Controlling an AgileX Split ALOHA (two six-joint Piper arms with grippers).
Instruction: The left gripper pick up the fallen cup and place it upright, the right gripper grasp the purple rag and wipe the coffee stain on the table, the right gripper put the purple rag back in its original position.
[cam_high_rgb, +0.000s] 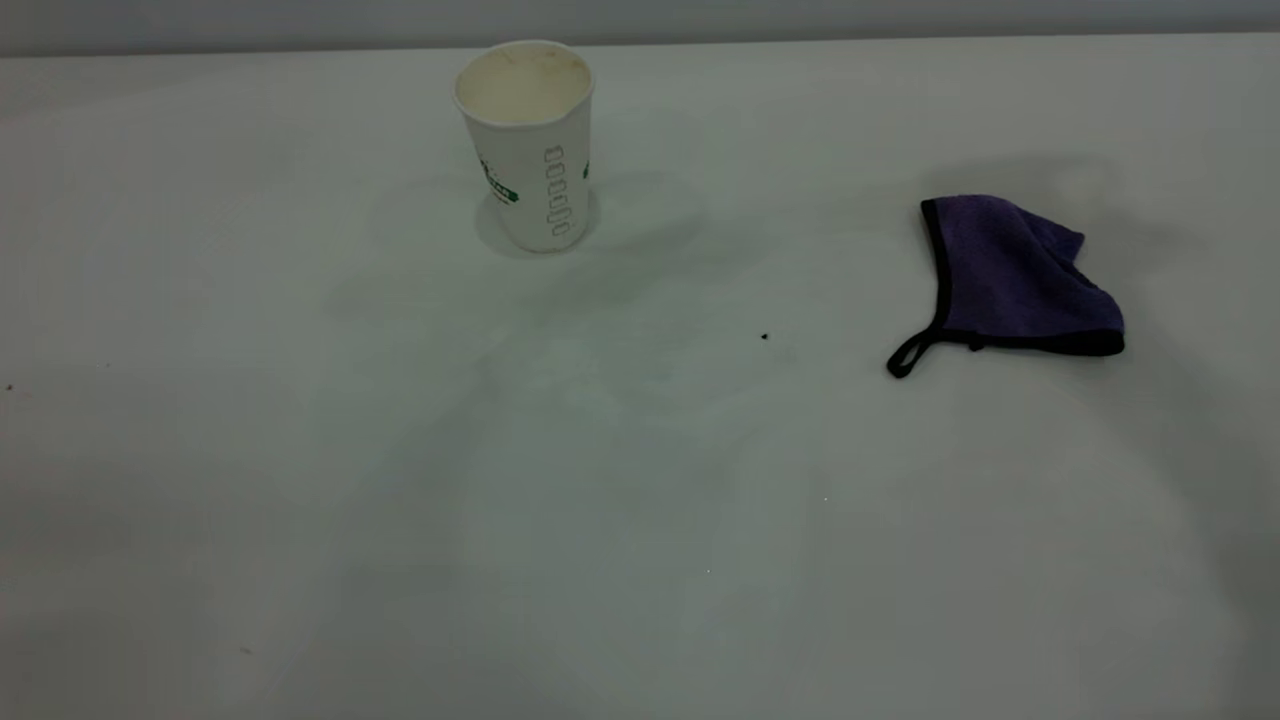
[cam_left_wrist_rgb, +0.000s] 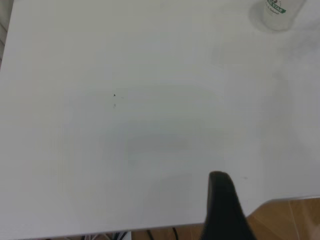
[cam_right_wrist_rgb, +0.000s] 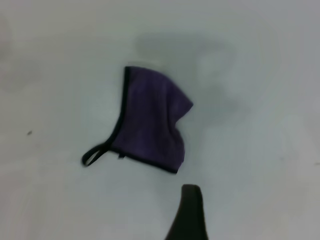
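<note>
Black speck (cam_high_rgb: 765, 337): tiny dot lying alone on the worktop's open middle.
Back wall (cam_high_rgb: 640, 20): plain grey strip behind the worktop's far edge.
Floor (cam_left_wrist_rgb: 285, 220): brown wood past the worktop's corner.
Cables (cam_left_wrist_rgb: 150, 234): dark, below the worktop's near edge.

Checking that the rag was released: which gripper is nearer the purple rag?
Right. The right gripper hangs high over the table, apart from the purple rag; the left gripper is over the table edge, far beyond the cup.
</note>
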